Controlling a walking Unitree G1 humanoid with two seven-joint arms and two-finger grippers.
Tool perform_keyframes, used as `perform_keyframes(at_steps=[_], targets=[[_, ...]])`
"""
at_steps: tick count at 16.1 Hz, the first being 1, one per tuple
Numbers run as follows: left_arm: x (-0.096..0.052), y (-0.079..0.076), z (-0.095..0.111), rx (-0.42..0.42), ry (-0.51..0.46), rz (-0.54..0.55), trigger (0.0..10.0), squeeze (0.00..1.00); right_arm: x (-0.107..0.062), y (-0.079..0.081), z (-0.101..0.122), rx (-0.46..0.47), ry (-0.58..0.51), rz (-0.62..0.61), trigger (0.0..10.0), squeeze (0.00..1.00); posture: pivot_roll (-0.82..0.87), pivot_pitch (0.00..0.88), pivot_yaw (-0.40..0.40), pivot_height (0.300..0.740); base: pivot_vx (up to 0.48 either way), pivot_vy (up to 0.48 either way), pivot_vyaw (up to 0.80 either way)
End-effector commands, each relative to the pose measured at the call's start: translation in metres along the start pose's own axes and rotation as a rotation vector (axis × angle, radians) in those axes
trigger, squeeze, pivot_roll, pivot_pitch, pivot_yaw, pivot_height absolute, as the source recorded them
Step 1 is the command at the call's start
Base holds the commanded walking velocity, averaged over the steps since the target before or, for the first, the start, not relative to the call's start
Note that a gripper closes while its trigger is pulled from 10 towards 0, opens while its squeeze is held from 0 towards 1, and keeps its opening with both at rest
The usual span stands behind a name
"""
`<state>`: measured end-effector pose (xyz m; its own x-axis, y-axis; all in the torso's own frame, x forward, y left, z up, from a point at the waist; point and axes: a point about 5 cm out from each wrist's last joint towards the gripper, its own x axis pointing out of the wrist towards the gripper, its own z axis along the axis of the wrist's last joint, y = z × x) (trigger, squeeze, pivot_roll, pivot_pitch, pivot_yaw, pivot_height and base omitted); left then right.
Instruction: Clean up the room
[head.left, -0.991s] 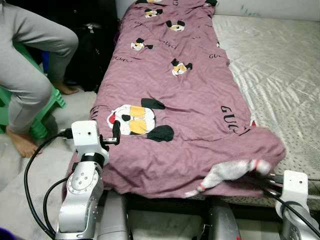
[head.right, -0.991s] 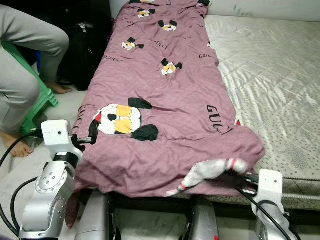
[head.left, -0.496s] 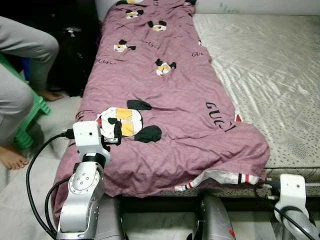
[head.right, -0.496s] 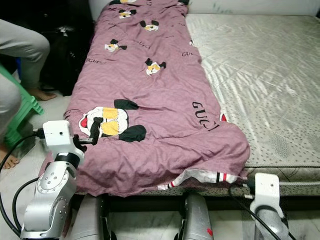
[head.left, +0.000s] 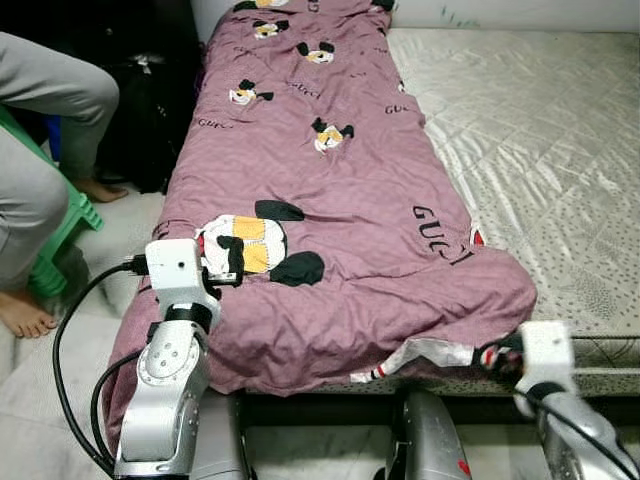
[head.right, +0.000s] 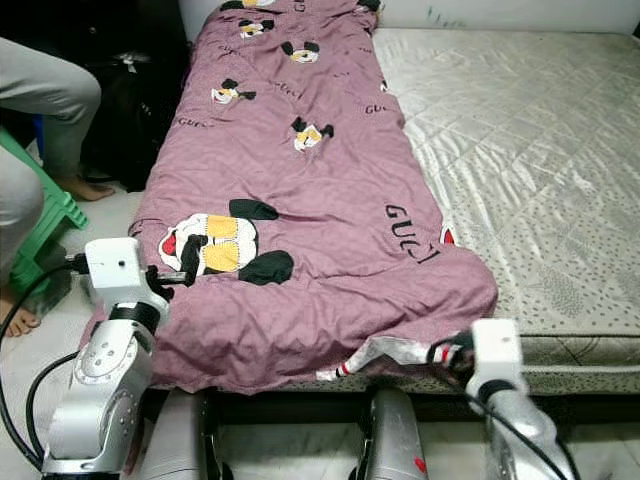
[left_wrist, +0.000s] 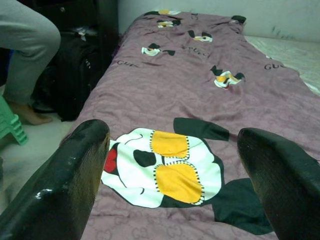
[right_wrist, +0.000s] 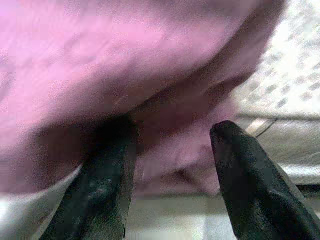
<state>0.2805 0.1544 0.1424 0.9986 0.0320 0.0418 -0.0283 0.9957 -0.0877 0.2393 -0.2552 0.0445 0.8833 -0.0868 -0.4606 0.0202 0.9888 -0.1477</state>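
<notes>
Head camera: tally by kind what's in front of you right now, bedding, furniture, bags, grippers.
Purple cartoon-print quilt: 1
Quilted mattress: 1
Green plastic stool: 1
Black bag beside the bed: 1
Grippers: 2, left gripper and right gripper, both at the quilt's near edge
Total: 6

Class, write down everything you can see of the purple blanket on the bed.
The purple blanket is soft cloth printed with cartoon mouse heads and black lettering. It lies lengthwise along the left side of the bed, over the quilted mattress, its near end wrinkled and hanging over the edge, showing a white striped underside. The left gripper hovers open above it; the right gripper sits open at its near corner.
</notes>
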Motion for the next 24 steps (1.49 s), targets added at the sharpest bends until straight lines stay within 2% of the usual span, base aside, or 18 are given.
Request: perform_keyframes(at_steps=[1,3,5,8,9,11,12,13,14,15,19,21,24], targets=[[0.000,0.001,-0.001,0.002,0.002,0.000,10.0,0.00,-0.001,0.000,-0.008,-0.013,0.033,0.021,10.0,0.00,0.01,0.049,-0.014,0.544,0.000,0.000,0.00],[0.000,0.003,-0.002,0.004,0.000,0.006,10.0,0.00,-0.003,-0.003,-0.011,-0.062,0.024,0.053,10.0,0.00,0.01,0.045,-0.015,0.544,0.000,0.000,0.00],[0.000,0.003,-0.002,0.004,-0.001,0.007,10.0,0.00,-0.004,-0.008,-0.014,-0.044,0.023,0.038,10.0,0.00,0.01,0.044,-0.014,0.544,0.000,0.000,0.00],[0.000,0.002,-0.001,0.002,-0.005,0.004,10.0,0.00,-0.007,0.006,-0.008,0.016,-0.022,0.121,10.0,0.00,0.00,0.045,-0.010,0.544,0.000,0.000,0.00],[0.001,0.002,-0.001,0.002,-0.006,0.003,10.0,0.00,-0.006,0.011,0.000,0.038,-0.074,0.152,10.0,1.00,0.00,0.047,-0.007,0.544,0.000,0.000,0.00],[0.001,0.003,0.000,0.002,-0.008,0.002,10.0,0.00,-0.005,0.012,0.012,0.033,-0.141,0.140,10.0,1.00,0.01,0.048,-0.005,0.544,0.000,0.000,0.00],[0.001,0.003,0.000,0.002,-0.011,0.005,10.0,0.00,-0.003,0.015,0.028,0.022,-0.223,0.111,10.0,1.00,0.01,0.051,-0.004,0.544,0.000,0.000,0.00],[0.001,0.003,0.001,0.001,-0.013,0.006,10.0,0.00,-0.002,0.017,0.035,0.021,-0.252,0.101,10.0,1.00,0.01,0.052,-0.003,0.544,0.000,0.000,0.00],[0.002,0.002,0.001,0.000,-0.015,0.007,10.0,0.00,0.004,0.026,0.051,0.024,-0.307,0.073,10.0,0.60,0.01,0.054,-0.001,0.544,0.000,0.000,0.00],[0.002,0.002,0.001,0.000,-0.015,0.007,10.0,0.00,0.007,0.030,0.057,0.032,-0.326,0.060,10.0,0.00,0.01,0.055,0.000,0.544,0.000,0.000,0.00],[0.002,0.002,0.003,0.001,-0.021,0.009,10.0,0.00,0.019,0.046,0.072,0.039,-0.346,0.031,10.0,0.00,0.02,0.055,0.000,0.544,0.000,0.000,0.00],[0.002,0.002,0.004,0.002,-0.023,0.013,10.0,0.00,0.022,0.049,0.073,0.025,-0.344,0.029,10.0,0.00,0.03,0.054,-0.002,0.544,0.000,0.000,0.00],[0.000,0.003,0.003,0.002,-0.023,0.019,10.0,0.00,0.015,0.027,0.070,-0.021,-0.357,-0.005,10.0,0.00,0.02,0.055,-0.009,0.544,0.000,0.000,0.00]])
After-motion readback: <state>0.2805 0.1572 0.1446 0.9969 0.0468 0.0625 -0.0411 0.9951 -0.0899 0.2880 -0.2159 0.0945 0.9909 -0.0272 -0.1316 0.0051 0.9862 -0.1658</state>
